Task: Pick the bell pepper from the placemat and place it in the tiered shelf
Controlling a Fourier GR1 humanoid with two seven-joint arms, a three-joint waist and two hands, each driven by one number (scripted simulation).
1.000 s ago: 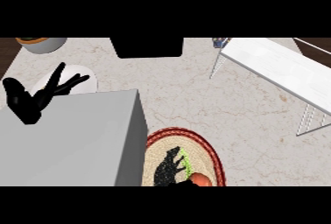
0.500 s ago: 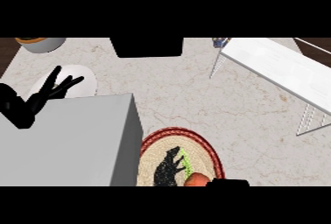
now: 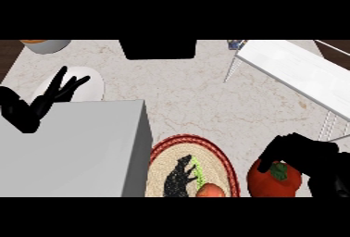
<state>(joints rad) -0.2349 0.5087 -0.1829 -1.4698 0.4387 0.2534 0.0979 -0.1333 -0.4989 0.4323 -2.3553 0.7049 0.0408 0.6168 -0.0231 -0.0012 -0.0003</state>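
Red and glossy, the bell pepper (image 3: 266, 184) is sitting at about four o'clock, just off the placemat (image 3: 217, 157) rim. The right hand (image 3: 304, 152) is clasping it from above, fingers curled over its top. It is likely light, stiff and slick-skinned, so the broad shoulders look the safest hold. The shelf (image 3: 294, 69) is waiting at two o'clock, while the left hand (image 3: 34, 104) is resting open at nine.

2 black hands: left hand (image 3: 27, 111), right hand (image 3: 308, 152). 1 grey forearm (image 3: 68, 152) showing. 1 red bell pepper (image 3: 273, 179). 1 round woven placemat (image 3: 216, 163). 1 white tiered shelf (image 3: 301, 69). 1 white plate (image 3: 87, 87). 1 bowl (image 3: 46, 45) at top edge. 1 orange item (image 3: 210, 190) on the placemat.
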